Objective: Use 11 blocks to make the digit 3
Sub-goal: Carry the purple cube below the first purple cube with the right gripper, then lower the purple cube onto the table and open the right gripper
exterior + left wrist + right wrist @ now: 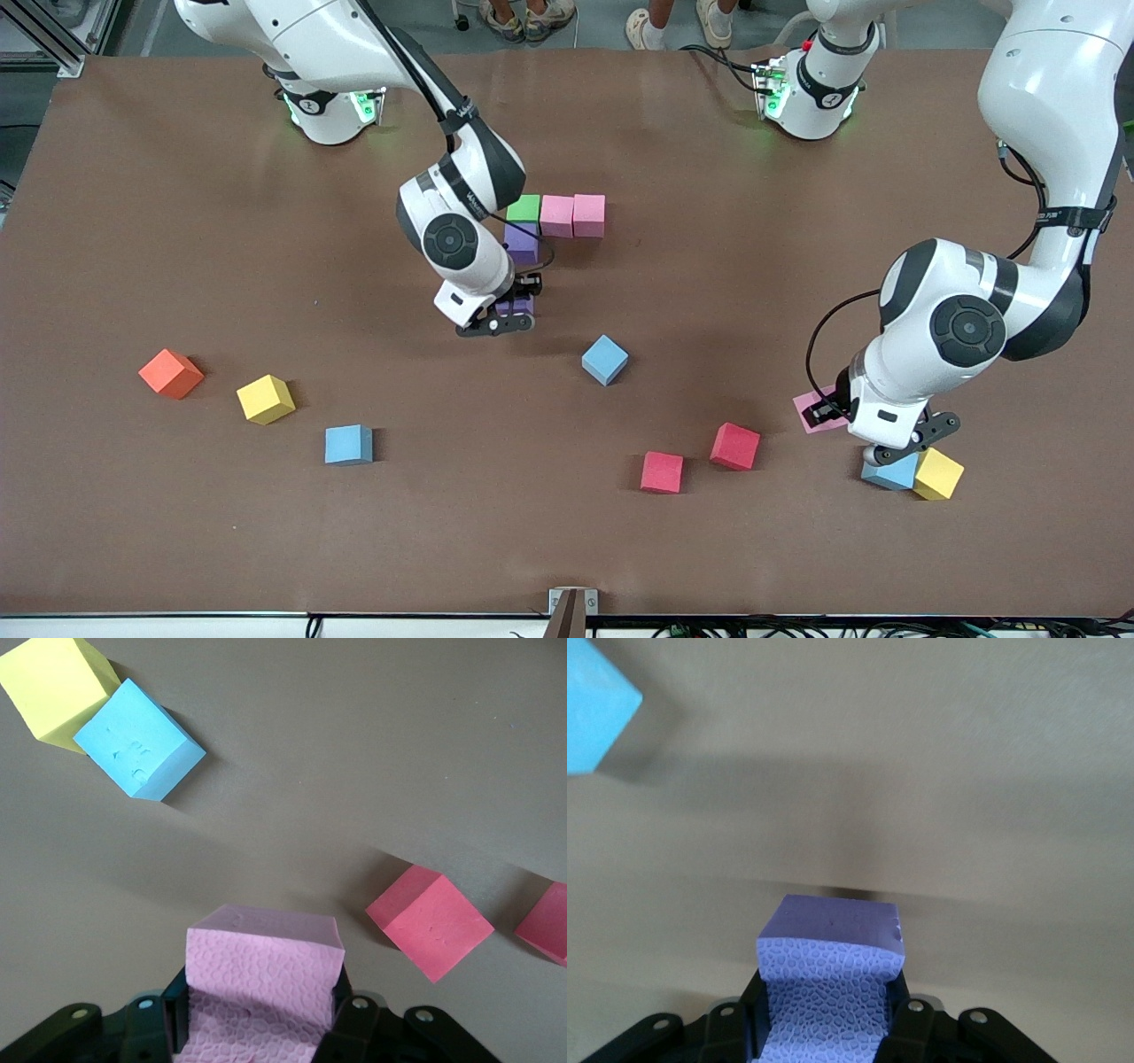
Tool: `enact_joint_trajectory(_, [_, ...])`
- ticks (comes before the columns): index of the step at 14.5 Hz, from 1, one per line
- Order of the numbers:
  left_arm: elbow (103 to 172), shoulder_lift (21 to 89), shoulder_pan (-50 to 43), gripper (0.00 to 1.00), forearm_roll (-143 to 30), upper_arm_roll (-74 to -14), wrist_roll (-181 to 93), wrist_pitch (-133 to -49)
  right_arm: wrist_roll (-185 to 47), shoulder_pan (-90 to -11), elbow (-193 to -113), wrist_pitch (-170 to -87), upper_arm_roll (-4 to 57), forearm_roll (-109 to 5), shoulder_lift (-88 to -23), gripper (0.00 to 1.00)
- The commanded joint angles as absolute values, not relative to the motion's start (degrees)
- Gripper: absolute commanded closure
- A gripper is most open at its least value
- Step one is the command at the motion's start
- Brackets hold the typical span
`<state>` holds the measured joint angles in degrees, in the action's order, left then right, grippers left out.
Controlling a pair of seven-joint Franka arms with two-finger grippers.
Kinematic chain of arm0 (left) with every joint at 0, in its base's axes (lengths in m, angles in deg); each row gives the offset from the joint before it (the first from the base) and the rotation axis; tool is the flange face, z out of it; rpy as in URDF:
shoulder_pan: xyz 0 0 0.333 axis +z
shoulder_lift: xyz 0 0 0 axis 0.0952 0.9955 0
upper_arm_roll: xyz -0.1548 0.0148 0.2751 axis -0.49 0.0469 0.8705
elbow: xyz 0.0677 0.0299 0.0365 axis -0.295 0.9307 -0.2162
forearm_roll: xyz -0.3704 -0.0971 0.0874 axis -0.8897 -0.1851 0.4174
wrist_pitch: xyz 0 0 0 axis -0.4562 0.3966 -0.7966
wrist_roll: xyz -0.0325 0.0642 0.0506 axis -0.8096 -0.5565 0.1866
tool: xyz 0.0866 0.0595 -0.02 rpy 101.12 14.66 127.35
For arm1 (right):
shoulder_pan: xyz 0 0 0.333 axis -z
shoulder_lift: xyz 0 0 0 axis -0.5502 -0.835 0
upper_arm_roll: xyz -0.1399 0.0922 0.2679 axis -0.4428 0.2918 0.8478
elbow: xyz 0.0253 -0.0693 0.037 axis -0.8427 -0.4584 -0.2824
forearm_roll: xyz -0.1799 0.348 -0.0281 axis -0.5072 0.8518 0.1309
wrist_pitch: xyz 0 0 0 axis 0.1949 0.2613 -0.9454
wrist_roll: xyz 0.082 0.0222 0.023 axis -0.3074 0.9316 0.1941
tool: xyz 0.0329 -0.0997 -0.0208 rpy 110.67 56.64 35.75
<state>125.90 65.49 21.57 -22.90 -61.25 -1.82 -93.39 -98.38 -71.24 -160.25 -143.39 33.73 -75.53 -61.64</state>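
A green block (524,208) and two pink blocks (556,215) (589,215) touch in a row mid-table, with a purple block (522,241) against the green one. My right gripper (514,312) (828,1014) is shut on a second purple block (515,307) (833,948), low over the table beside the first. My left gripper (833,413) (261,1014) is shut on a pink block (817,411) (266,961) at the left arm's end, beside a light blue block (889,473) (137,740) that touches a yellow one (938,474) (55,687).
Loose on the table lie two red blocks (734,446) (662,471), a light blue block (605,359) near the middle, and toward the right arm's end another light blue block (348,444), a yellow block (265,399) and an orange cube (171,373).
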Motion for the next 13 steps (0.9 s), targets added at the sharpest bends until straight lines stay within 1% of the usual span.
enact_joint_trajectory(1, [126.09,64.73,21.81,0.87,-24.00,-61.56,-2.85,-92.53,-98.38,-72.40,-166.13,-145.59,33.05,-74.25,-57.00,0.70])
enact_joint_trajectory(3, [126.09,64.73,21.81,0.87,-24.00,-61.56,-2.94,-92.53,-98.73,-72.58,-169.82,-149.53,33.05,-74.25,-54.80,0.70])
enact_joint_trajectory(4, [126.09,64.73,21.81,0.87,-24.00,-61.56,-2.94,-92.53,-98.99,-72.67,-170.44,-150.51,33.05,-74.25,-54.70,0.70])
enact_joint_trajectory(13, [126.18,64.82,21.81,0.87,-24.00,-61.56,-2.94,-92.53,-101.89,-75.48,-171.41,-152.89,32.96,-74.34,-55.05,0.71])
